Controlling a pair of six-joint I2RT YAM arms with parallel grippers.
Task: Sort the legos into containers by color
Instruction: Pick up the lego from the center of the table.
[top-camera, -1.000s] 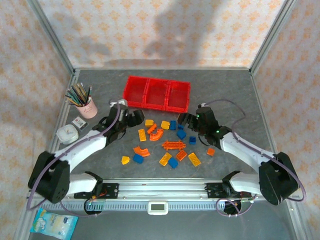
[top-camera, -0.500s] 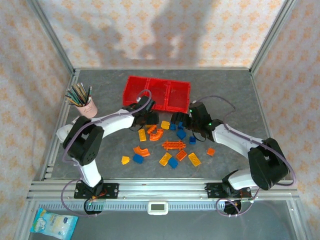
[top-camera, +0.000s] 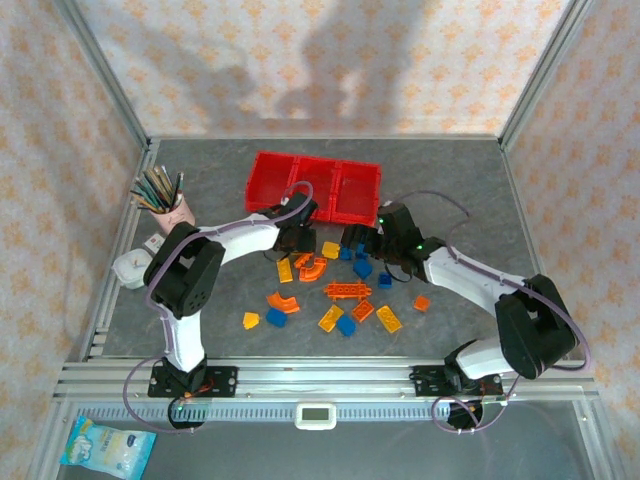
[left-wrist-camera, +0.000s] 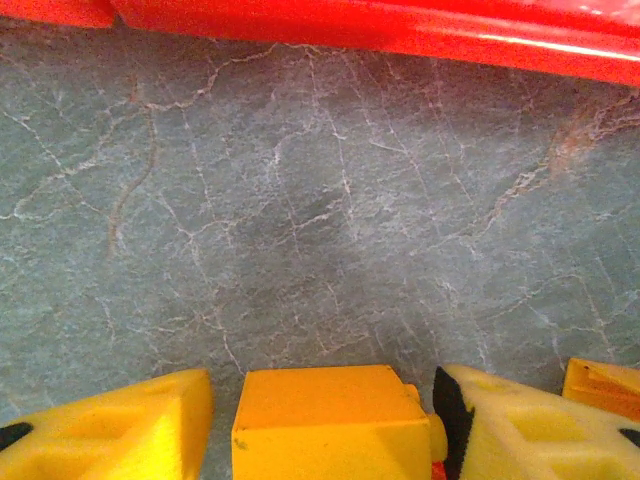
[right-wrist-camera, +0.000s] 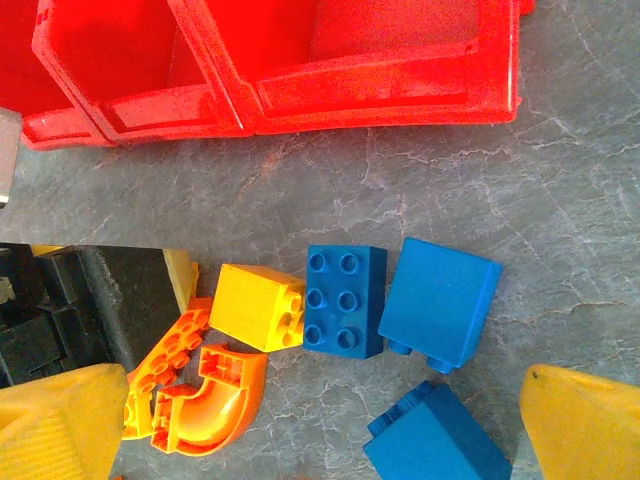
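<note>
3 red bins (top-camera: 313, 190) far-centre on worktop (top-camera: 450, 180). L claw (left-wrist-camera: 322, 400) straddles 1 yellow brick (left-wrist-camera: 330, 432), gap one side, unclamped. R claw (right-wrist-camera: 320, 420) wide over 3 blue bricks (right-wrist-camera: 438, 302).

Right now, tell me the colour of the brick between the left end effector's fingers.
Yellow brick, clearest in left wrist view.

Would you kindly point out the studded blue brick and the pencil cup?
studded blue brick (right-wrist-camera: 345, 300), right wrist view, its studded top.
pencil cup (top-camera: 179, 213), top external view, its pink side.
</note>
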